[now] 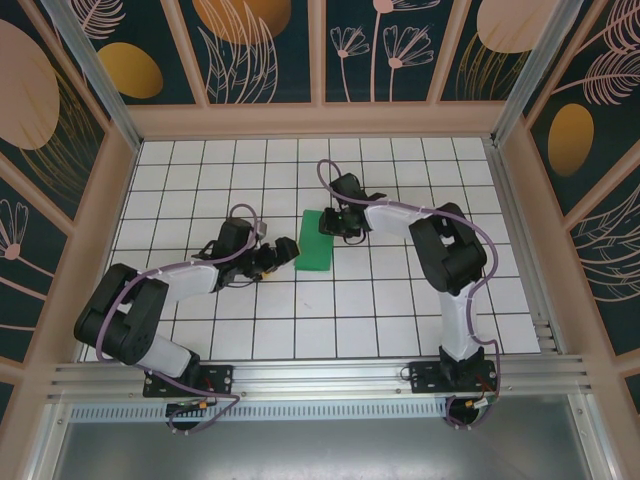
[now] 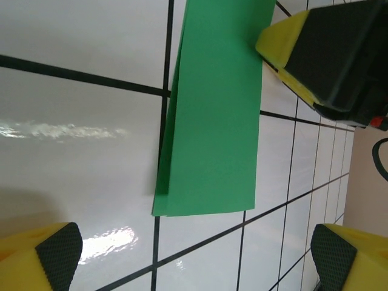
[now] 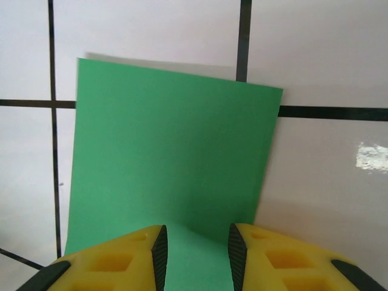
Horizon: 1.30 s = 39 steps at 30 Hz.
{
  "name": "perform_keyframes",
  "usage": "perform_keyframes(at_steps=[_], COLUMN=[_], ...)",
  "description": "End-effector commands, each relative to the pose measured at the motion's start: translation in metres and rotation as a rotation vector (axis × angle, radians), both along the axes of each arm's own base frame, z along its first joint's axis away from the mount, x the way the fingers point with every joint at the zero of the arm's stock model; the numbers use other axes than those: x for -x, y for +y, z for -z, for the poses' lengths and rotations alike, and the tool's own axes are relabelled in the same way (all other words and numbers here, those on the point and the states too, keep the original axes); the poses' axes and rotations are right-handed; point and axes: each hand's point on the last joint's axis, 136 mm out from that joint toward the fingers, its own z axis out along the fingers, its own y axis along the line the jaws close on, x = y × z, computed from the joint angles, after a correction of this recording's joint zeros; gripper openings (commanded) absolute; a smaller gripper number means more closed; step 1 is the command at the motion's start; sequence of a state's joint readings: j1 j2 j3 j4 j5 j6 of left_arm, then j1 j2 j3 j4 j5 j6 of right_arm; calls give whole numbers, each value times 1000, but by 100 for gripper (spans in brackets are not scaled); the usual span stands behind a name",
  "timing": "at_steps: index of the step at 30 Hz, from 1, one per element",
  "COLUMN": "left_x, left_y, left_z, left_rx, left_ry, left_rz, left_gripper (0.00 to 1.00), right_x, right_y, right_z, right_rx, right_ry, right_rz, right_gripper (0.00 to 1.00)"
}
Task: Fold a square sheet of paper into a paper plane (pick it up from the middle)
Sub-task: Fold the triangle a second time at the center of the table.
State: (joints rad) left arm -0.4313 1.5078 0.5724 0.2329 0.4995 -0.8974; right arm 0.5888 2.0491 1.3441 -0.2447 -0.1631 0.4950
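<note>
White gridded table [image 1: 400, 320] is bearing the folded green sheet [image 1: 315, 242]. Right gripper [image 3: 194, 254] is sitting narrowed over its far edge; grip unclear. Left gripper [image 2: 194, 254] is gaping wide beside it.

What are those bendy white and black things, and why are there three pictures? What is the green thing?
Those are two robot arms, bolted at the near edge of a table with white tiles. Each arm ends in a tool with two yellow fingers for pinching. The big picture is taken from a camera up above. The other two come from little cameras on the arms' wrists, so you see each tool's own fingers up close.

The green thing is a sheet of paper, folded over itself and lying on the tiles. The right tool has its fingers partly open over the paper, not pinching it. The left tool is wide open, just short of the paper's other end, holding nothing.
</note>
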Motion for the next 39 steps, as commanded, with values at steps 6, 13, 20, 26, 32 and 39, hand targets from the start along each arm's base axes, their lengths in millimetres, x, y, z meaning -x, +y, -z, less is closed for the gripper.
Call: perform_keyframes(at_steps=[6, 13, 20, 26, 32, 39], left_x=[4, 0, -4, -8, -11, -16], left_y=[-22, -33, -43, -52, -56, -58], left_z=[-17, -12, -12, -14, -15, -24], left_rx=[89, 129, 160, 214, 222, 226], left_ry=[67, 113, 122, 122, 118, 83], left_rz=[17, 10, 28, 49, 62, 68], left_gripper=[98, 94, 84, 80, 76, 68], right_x=[6, 10, 11, 11, 10, 12], right_y=[-17, -19, -18, -17, -17, -19], right_z=[23, 30, 31, 32, 31, 35], right_rx=[35, 22, 11, 5, 3, 14], right_ry=[59, 81, 82, 81, 81, 86], right_rz=[0, 0, -5, 1, 4, 4], right_gripper=[35, 35, 35, 34, 34, 34])
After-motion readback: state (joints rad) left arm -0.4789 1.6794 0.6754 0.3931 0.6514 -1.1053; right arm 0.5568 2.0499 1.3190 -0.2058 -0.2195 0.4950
